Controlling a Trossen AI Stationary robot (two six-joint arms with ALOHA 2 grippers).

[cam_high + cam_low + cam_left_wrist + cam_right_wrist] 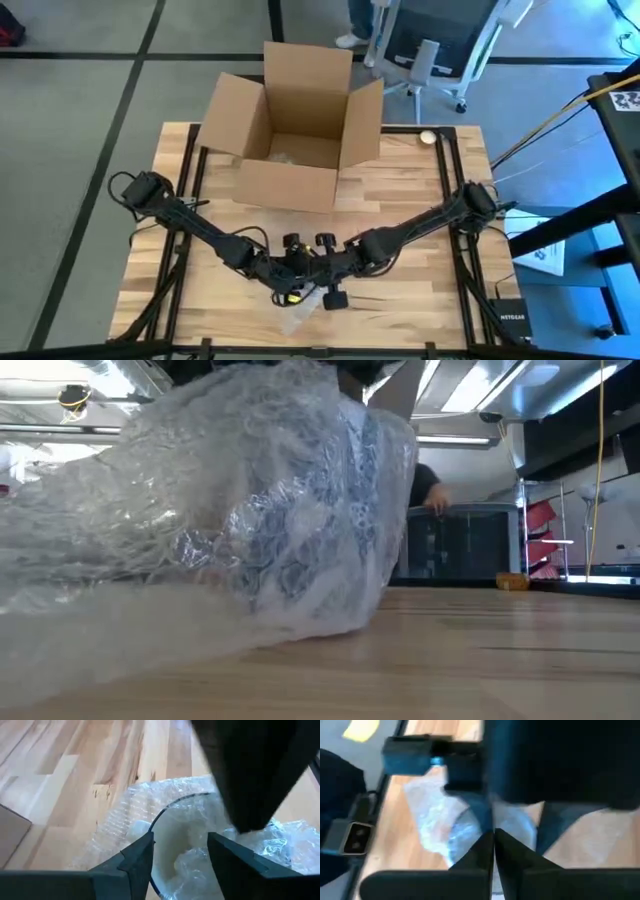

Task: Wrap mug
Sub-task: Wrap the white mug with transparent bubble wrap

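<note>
Both arms meet at the near edge of the table (400, 200). The left gripper (180, 852) has its fingers spread, and the mug (187, 837) with its bubble wrap (230, 510) lies just beyond and between them. The right gripper (493, 851) has its fingers pressed together, tips touching, right over the wrap. A cardboard box (290, 125) stands far behind both grippers.

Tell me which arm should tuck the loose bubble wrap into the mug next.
Probably left. The left pincer is open right over the mug mouth, with bubble wrap around the rim. The right pincer is shut and empty, just above the wrap.
</note>
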